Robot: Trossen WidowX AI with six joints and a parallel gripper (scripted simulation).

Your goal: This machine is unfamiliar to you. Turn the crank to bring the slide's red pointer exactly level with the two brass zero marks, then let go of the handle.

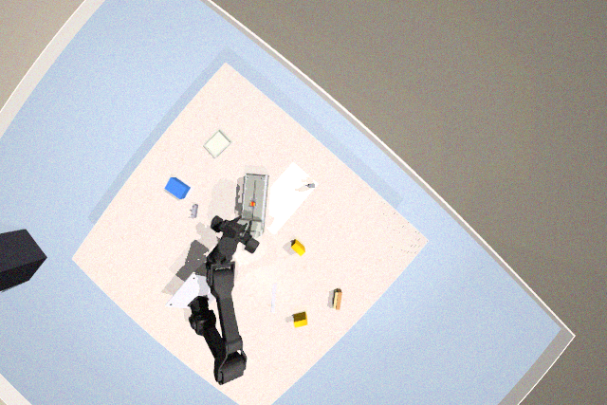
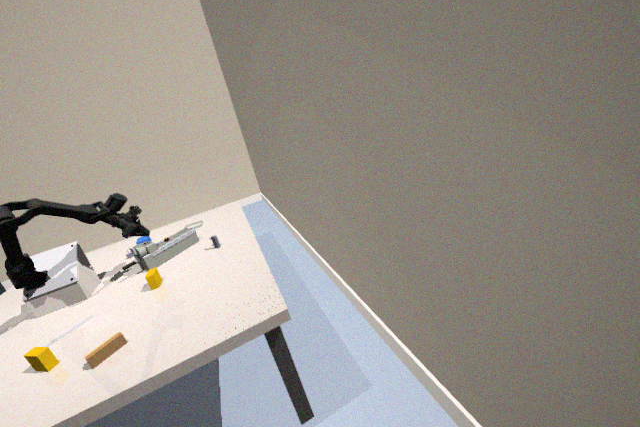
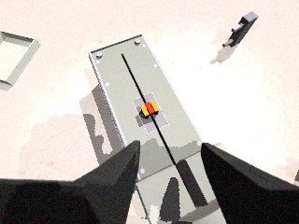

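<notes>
The grey-green machine has a long slot in its top. The slide's red pointer sits partway along the slot, between two yellow-gold marks. In the wrist view, it looks about level with them; a small offset cannot be told. The crank end is nearest the arm, and I cannot make out its handle clearly. My gripper is open and empty, its fingers apart above the crank end of the machine. Their dark shadows fall on that end.
A shallow pale tray and a blue block lie left of the machine. A small grey part lies to its right. Two yellow blocks and an orange-brown bar lie nearer the front right.
</notes>
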